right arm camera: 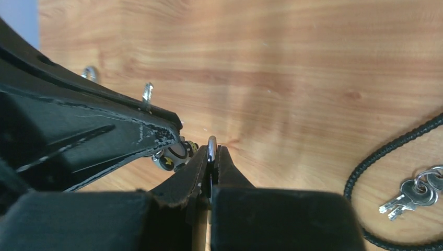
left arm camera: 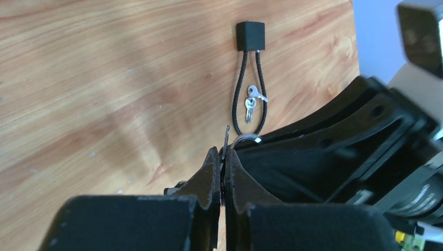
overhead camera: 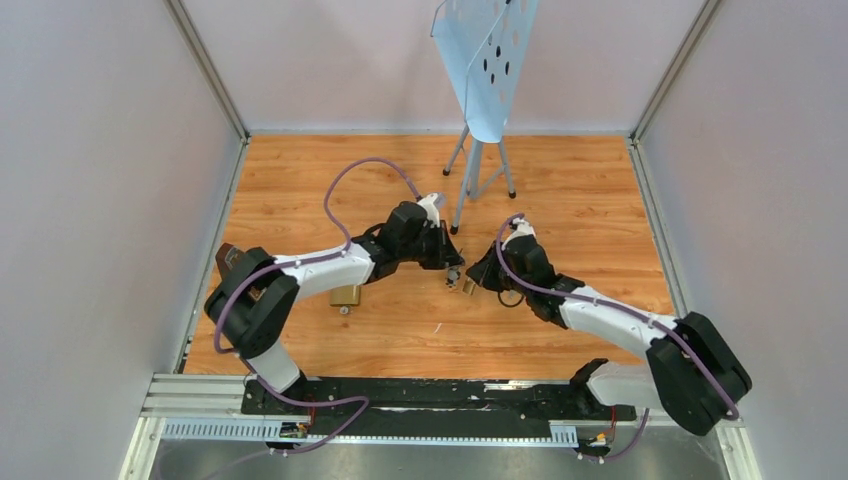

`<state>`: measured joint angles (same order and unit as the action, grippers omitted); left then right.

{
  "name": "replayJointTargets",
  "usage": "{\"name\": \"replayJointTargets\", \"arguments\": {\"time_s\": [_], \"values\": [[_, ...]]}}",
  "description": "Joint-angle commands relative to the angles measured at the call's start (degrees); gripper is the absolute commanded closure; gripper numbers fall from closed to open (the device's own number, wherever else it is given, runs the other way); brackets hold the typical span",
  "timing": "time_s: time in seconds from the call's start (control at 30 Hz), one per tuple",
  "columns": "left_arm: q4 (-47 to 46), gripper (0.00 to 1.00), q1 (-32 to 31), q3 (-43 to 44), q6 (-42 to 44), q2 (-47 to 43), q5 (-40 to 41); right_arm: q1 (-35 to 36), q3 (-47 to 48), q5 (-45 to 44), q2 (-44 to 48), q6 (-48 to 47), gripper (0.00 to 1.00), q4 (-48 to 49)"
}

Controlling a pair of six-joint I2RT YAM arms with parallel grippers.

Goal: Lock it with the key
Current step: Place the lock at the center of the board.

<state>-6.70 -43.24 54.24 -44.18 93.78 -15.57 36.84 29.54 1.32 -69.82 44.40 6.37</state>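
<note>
My left gripper (left arm camera: 223,152) is shut on the key (left arm camera: 226,136), a thin silver blade seen edge-on that sticks out past the fingertips. My right gripper (right arm camera: 211,151) is shut on the silver shackle (right arm camera: 211,144) of a small brass padlock (overhead camera: 466,287); its body is hidden under the fingers in the wrist view. In the top view the left gripper (overhead camera: 455,268) and the right gripper (overhead camera: 477,280) meet tip to tip at the table's middle. The key's tip (right arm camera: 147,96) shows above the left fingers in the right wrist view. The shackle (left arm camera: 246,138) curves just right of the key.
A black cable lock (left arm camera: 249,35) lies on the wood with a small bunch of keys (left arm camera: 251,104) inside its loop (right arm camera: 389,149). A second brass padlock (overhead camera: 346,297) sits under the left arm. A blue perforated panel (overhead camera: 485,55) on a metal stand (overhead camera: 470,175) rises at the back.
</note>
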Motion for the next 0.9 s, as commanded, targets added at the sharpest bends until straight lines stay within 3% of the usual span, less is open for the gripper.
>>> {"name": "replayJointTargets", "arguments": {"time_s": [0.0, 0.2, 0.33, 0.37, 0.47, 0.6, 0.77, 0.87], "values": [[-6.5, 1.0, -0.5, 3.0, -5.6, 5.3, 3.3, -0.4, 4.0, 3.2, -6.2, -0.4, 1.0, -0.4], [-3.9, 0.91, -0.5, 4.5, -7.7, 10.5, 9.4, -0.8, 7.6, 3.5, -14.2, -0.7, 1.0, -1.0], [-0.1, 0.65, -0.5, 4.8, -5.6, 10.2, 13.6, -1.4, 9.6, 4.2, -18.0, -0.9, 0.96, -0.6], [0.3, 0.57, -0.5, 4.8, -5.3, 10.0, 14.4, -1.6, 10.0, 4.5, -18.7, -0.9, 0.93, -0.5], [1.9, 0.47, -0.5, 3.8, -4.9, 8.0, 16.3, -1.9, 10.6, 5.0, -19.6, -0.5, 0.78, 0.9], [5.0, 0.42, -0.3, 2.1, -4.2, 2.6, 22.1, -1.9, 11.2, 2.0, -17.6, -0.4, 0.6, -0.2], [15.4, 0.35, -0.2, 1.1, -0.1, -7.4, 33.2, -1.9, 12.1, -4.9, -14.2, -2.0, 0.37, -3.2], [22.5, 0.27, -0.2, 0.1, 2.3, -13.2, 39.5, -1.7, 12.4, -6.4, -12.2, -4.0, 0.3, -4.5]]}}
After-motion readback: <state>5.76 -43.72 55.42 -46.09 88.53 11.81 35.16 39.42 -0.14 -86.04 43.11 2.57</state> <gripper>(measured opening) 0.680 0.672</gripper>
